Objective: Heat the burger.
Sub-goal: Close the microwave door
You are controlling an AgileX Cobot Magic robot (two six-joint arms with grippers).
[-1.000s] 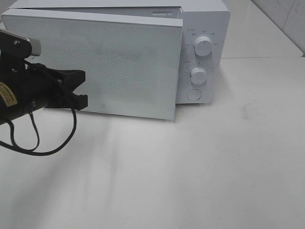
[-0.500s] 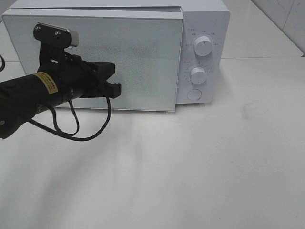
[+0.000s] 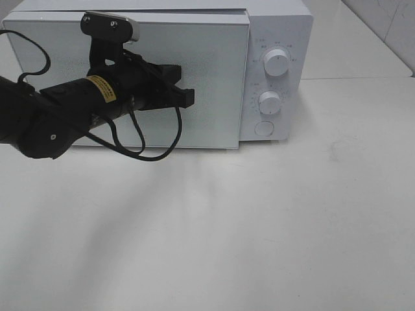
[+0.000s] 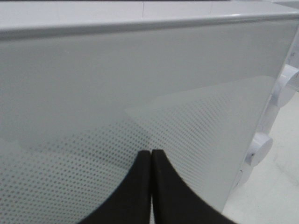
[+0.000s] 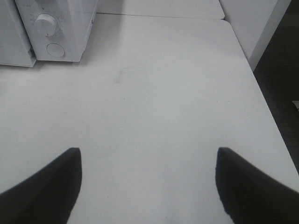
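Cannot see the burger, presumably behind the frosted white glass microwave door, black left gripper pinched shut and empty before it, black right gripper wide open, empty; likely soft, light, squashable, best cradled around the bun.

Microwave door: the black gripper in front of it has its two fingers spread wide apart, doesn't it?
Not quite. The left gripper is in front of the microwave door, but it is shut, not spread apart. The left wrist view shows its two black tips meeting with no gap between them.
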